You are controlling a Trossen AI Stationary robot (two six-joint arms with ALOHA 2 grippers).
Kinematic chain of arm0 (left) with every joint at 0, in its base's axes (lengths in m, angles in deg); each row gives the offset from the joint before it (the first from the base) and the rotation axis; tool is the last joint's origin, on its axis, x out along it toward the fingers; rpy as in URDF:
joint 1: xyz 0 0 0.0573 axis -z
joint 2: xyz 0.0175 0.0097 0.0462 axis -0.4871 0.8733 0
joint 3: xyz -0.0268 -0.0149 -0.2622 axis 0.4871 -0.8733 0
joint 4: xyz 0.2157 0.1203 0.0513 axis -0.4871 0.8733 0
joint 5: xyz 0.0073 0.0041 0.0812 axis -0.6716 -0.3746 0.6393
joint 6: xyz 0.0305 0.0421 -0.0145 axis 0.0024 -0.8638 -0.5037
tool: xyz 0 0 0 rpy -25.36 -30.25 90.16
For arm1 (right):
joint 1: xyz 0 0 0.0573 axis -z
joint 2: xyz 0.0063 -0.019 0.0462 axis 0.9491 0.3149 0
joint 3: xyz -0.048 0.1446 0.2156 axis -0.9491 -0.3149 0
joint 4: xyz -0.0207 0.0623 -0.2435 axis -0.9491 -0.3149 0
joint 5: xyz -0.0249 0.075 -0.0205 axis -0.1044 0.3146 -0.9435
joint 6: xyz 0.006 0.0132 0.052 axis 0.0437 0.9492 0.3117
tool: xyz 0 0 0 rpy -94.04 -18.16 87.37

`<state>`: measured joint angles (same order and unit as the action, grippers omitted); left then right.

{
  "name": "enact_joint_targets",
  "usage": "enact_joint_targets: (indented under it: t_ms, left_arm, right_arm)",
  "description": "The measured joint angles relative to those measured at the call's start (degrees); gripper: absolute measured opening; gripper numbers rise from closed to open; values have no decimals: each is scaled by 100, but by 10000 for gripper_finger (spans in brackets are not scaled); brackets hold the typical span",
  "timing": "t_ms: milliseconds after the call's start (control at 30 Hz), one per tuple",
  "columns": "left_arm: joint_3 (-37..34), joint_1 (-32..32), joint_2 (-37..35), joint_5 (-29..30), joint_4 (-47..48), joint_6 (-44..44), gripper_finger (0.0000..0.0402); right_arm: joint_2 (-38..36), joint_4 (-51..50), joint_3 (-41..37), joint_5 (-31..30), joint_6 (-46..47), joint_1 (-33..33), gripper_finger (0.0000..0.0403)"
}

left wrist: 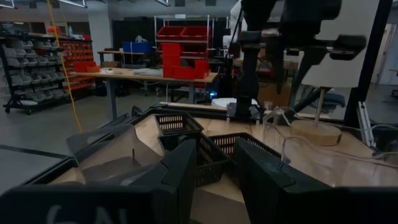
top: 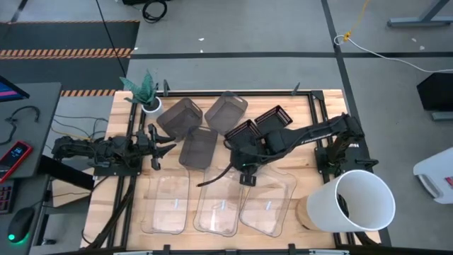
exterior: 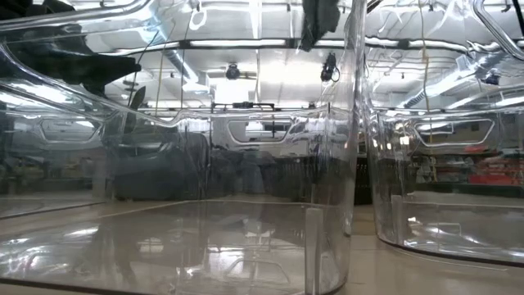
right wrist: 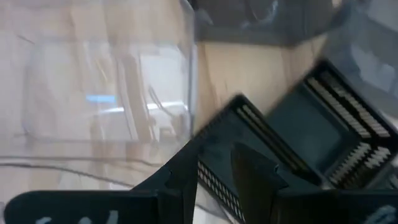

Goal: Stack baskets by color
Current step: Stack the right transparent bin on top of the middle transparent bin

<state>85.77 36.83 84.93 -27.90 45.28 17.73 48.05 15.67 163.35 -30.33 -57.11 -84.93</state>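
Three clear baskets (top: 219, 205) stand in a row along the table's near edge. Behind them are three smoky grey baskets (top: 199, 147) and black slatted baskets (top: 273, 117). My right gripper (top: 245, 164) slants down over the table's middle, part open above a black basket (right wrist: 298, 140) that looks tilted in the right wrist view. A clear basket (right wrist: 93, 81) and a grey one (right wrist: 249, 18) lie just beyond it. At the table's left edge, my left gripper (top: 161, 140) is level and open, with nothing between its fingers (left wrist: 180, 168). My right gripper has nothing between its two fingers. The fingers slant down from above, coming from the table's right. The black basket sits on the table below.
A lamp with a big white shade (top: 361, 202) stands at the table's near right corner on a wooden disc. A small white plant pot (top: 150, 105) sits at the far left. In the low view the clear basket walls (exterior: 352, 164) fill the picture.
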Motion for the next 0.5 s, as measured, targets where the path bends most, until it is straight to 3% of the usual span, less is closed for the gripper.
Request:
enact_joint_targets:
  t_ms: [500]
  left_arm:
    - [-2, -1, 0, 0, -1, 0, 117]
  right_arm:
    - [-65, -1951, -235, 4, 1019, -180, 119]
